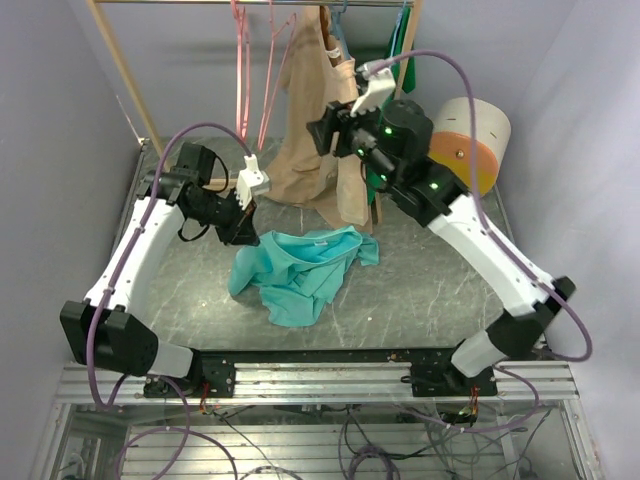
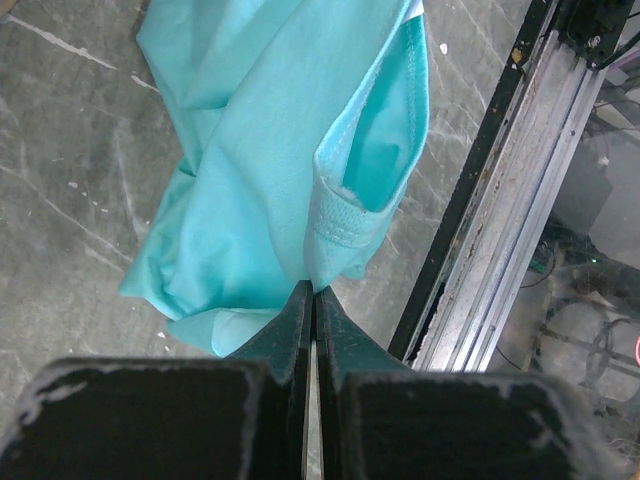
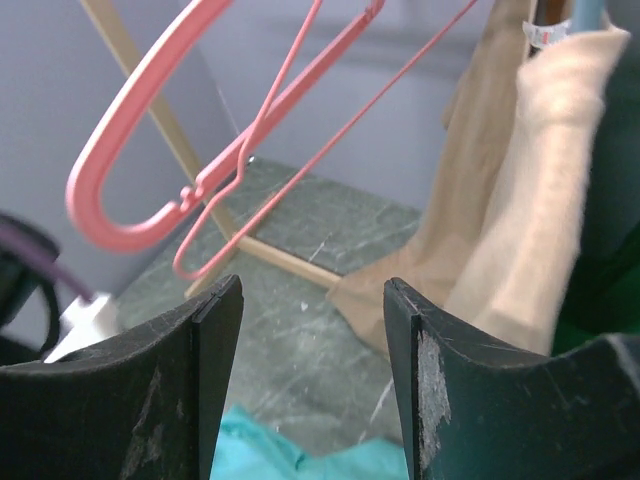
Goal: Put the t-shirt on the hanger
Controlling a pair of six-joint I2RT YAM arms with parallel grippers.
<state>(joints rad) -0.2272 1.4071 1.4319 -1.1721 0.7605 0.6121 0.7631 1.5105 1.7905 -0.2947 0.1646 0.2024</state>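
Near edge: both arm bases bolted to the metal rail (image 1: pixel 320 385). Just beyond it the t-shirt (image 1: pixel 300 270), teal, lies crumpled in a heap at the middle of the grey marbled surface (image 1: pixel 420 290).

Left end effector (image 1: pixel 245 228) is raised at the heap's far-left edge. In the left wrist view its jaws are pressed fully together. A fold of the teal cloth by a sleeve hem runs right into the tips, so it looks pinched there. The rest of the shirt spreads away over the surface.

Right end effector (image 1: pixel 322 128) is raised well above the surface, further back, and points left toward the rack. The jaws stand apart about halfway with nothing between them and touch nothing. Seen through the gap: surface, a strip of teal at the bottom, and the hangers further off.

Back of the scene: wooden rack (image 1: pixel 125 70) with two pink hangers (image 1: pixel 243 80) hanging side by side, bare, left of the right end effector and apart from it. Right of them is a beige garment (image 1: pixel 310 150) on a blue hanger (image 1: pixel 338 35), just beside the right wrist. A dark green garment (image 1: pixel 400 45) hangs further right. A round cream and orange container (image 1: pixel 470 140) sits at the far right.
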